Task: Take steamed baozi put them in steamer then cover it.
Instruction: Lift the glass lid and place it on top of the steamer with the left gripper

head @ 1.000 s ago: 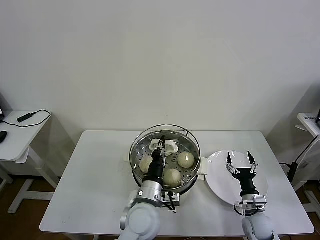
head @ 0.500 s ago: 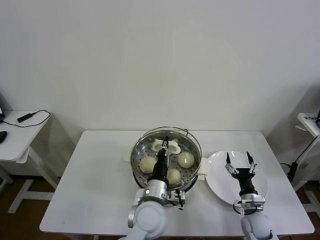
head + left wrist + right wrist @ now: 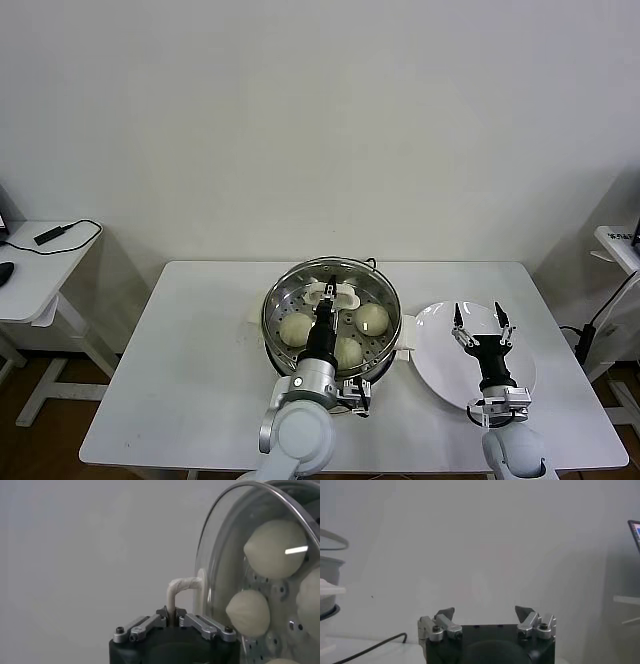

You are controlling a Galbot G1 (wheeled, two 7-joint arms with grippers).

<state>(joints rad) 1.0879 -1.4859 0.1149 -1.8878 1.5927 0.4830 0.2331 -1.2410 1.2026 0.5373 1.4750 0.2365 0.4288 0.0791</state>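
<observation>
The left hand (image 3: 332, 295) is clenched on the white handle (image 3: 181, 586) of the clear glass lid (image 3: 331, 300), holding it over the steamer (image 3: 275, 340) at the middle of the white bench (image 3: 190, 350); the wrist view shows the fingers pinched tight on the handle's looped bar, with the glass disc just beyond the fingertips. Through the lid, steamed baozi (image 3: 372, 318) sit on the perforated tray directly beneath the hand, three of them plain to see from the head camera and a fourth perhaps hidden behind the arm. Beside the pot, the right hand (image 3: 478, 326) hangs released, jaws spread wide, above the bare white plate (image 3: 432, 355) and takes no part. The buns appear loaded, so what remains is most likely seating the cover. To do it well, the left hand should keep the lid level and centred on the steel rim, lower it straight until the glass edge rests all round, and only then let go; whether the rim has already met the pot cannot be told from here. Releasing early or off-centre risks the lid sliding or tipping onto the buns.
</observation>
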